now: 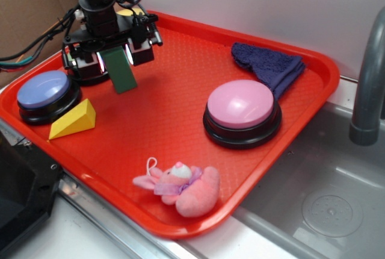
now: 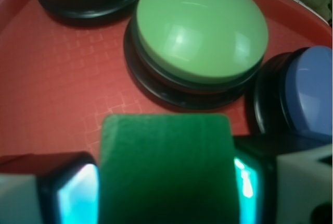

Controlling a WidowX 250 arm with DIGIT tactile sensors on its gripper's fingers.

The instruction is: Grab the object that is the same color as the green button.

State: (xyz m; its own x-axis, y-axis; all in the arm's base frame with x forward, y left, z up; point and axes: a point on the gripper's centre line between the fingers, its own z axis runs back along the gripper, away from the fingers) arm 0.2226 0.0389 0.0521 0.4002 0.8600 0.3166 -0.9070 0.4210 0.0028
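The dark green rectangular block [image 1: 122,69] stands tilted between my gripper's [image 1: 114,57] fingers at the back left of the red tray [image 1: 174,120]. In the wrist view the block [image 2: 165,166] fills the gap of the gripper [image 2: 165,187], and both glowing pads [image 2: 78,198] press on its sides. The pale green dome button [image 2: 200,26] sits just beyond the block. In the exterior view the gripper hides its dome, and only its black base [image 1: 90,79] shows. I cannot tell whether the block's lower end touches the tray.
A blue button [image 1: 43,88] and a yellow wedge [image 1: 73,120] lie at the left. A yellow button [image 1: 129,13] is behind the arm. A pink button [image 1: 240,105], a purple cloth [image 1: 269,65] and a pink plush [image 1: 180,187] share the tray. A sink [image 1: 325,199] and faucet [image 1: 368,78] are to the right.
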